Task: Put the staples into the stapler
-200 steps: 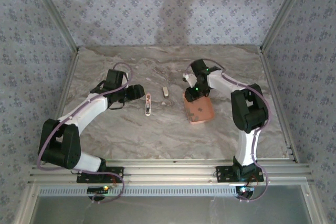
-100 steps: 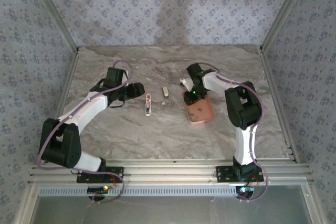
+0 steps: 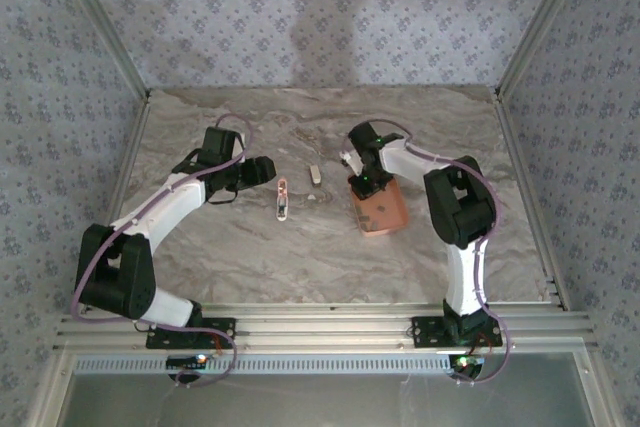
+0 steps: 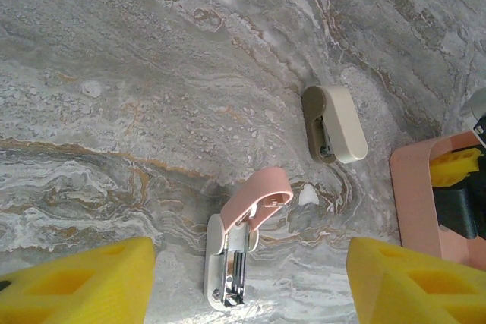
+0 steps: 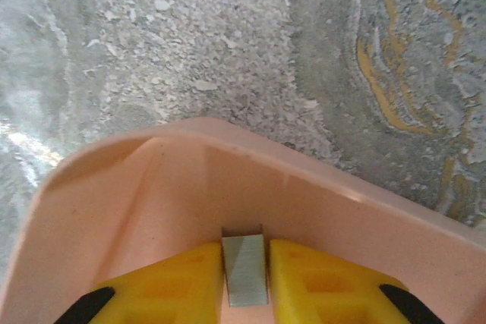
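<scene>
The right claw [image 5: 244, 277] clamps the staples [image 5: 244, 263] in the tray's [image 5: 190, 149] corner. The stapler [image 4: 235, 256] lies open left of the tray, with the left claw [image 4: 247, 286] parted beyond it. A shallow pinch could drop the staples on lifting.

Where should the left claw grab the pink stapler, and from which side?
Probably by its white base, pinching across the two long sides from above. The stapler lies flat with its pink lid swung open, so the narrow base is free and the rail is left uncovered.
</scene>
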